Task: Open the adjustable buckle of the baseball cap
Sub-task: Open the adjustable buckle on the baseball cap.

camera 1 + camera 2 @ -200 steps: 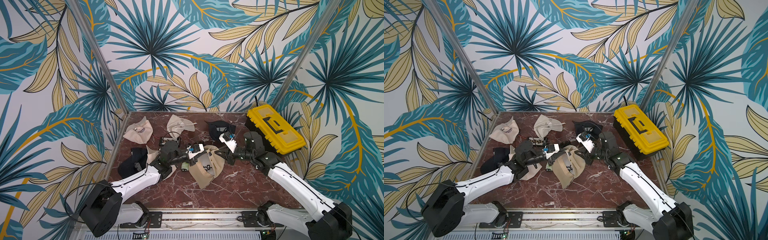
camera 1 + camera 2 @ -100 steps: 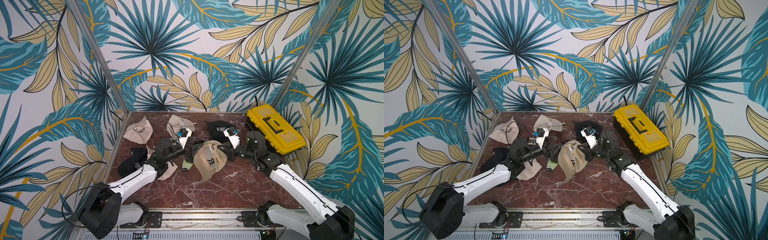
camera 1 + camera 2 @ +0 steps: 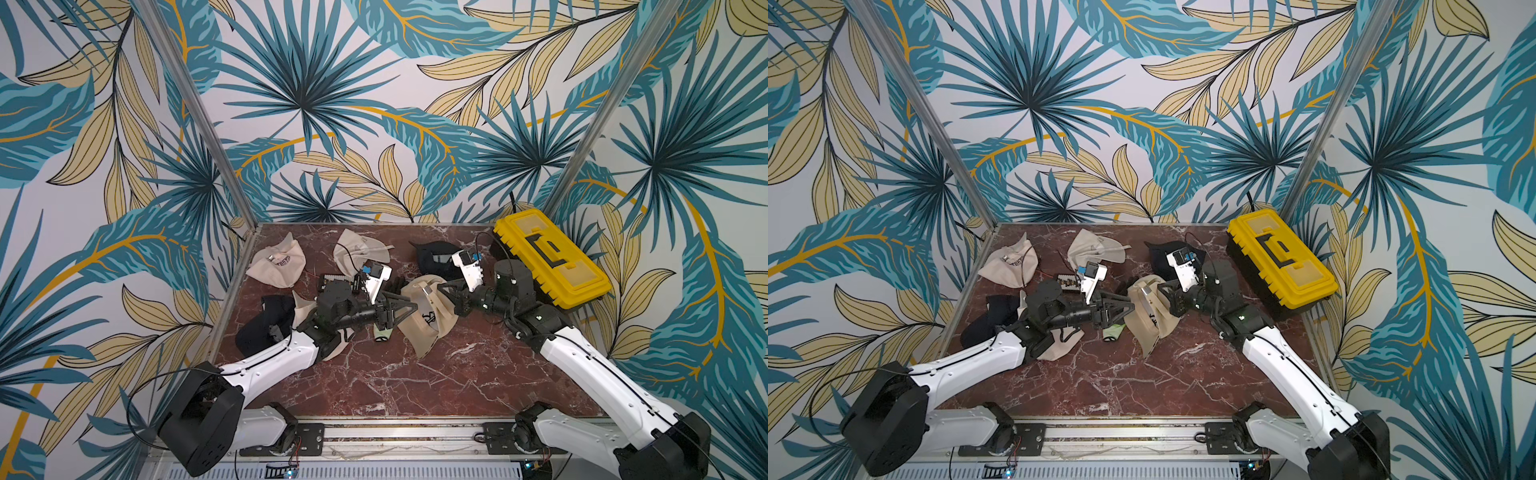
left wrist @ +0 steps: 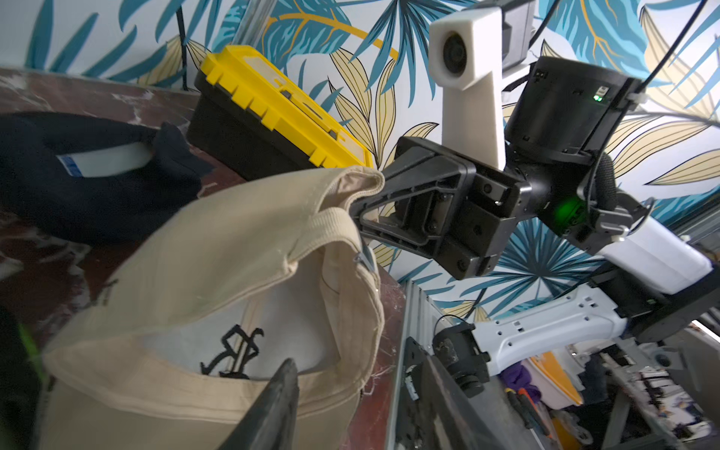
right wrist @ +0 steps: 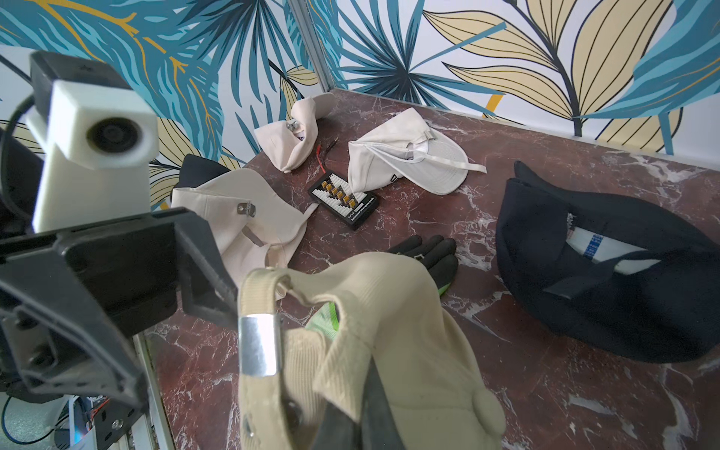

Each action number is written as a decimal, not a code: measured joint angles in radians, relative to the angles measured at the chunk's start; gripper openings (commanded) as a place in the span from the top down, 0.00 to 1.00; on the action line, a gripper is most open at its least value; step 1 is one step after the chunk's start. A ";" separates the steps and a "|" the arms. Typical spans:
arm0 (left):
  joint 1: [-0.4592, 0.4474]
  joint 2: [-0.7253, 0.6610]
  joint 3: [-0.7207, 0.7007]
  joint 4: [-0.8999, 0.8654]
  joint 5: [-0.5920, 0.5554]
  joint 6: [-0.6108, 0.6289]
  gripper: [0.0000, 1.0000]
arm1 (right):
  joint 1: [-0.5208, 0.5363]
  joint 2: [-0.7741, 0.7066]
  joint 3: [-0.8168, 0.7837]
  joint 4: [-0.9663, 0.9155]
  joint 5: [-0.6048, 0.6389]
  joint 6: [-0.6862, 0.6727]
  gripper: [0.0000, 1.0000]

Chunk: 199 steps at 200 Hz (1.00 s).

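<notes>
One tan cap (image 4: pixel 218 253): your right gripper (image 4: pixel 356 210) pinches its back rim; left gripper (image 3: pixel 411 308) gapes at nine o'clock.

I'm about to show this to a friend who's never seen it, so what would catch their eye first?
Probably the loud palm-leaf wallpaper on every wall, then the bright yellow toolbox at the far right corner of the table. In the middle, both arms meet at a tan cap, with the right gripper clamped on its back edge and the left gripper close beside it.
</notes>
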 measured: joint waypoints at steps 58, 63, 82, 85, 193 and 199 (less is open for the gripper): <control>-0.074 0.101 0.038 -0.002 -0.043 -0.105 0.49 | 0.000 -0.012 -0.003 0.009 -0.002 0.045 1.00; -0.079 0.102 0.038 -0.002 -0.050 -0.109 0.47 | 0.000 -0.014 -0.004 0.012 -0.003 0.049 1.00; -0.093 0.102 0.051 -0.002 -0.071 -0.112 0.43 | 0.000 -0.016 -0.007 0.020 -0.007 0.060 1.00; -0.095 0.101 0.053 -0.002 -0.072 -0.108 0.43 | 0.000 -0.016 -0.008 0.021 -0.008 0.061 1.00; -0.122 0.110 0.084 0.000 -0.162 -0.078 0.64 | 0.000 -0.044 -0.040 0.047 -0.053 0.093 1.00; -0.122 0.114 0.084 0.000 -0.164 -0.079 0.66 | 0.000 -0.048 -0.042 0.047 -0.055 0.095 1.00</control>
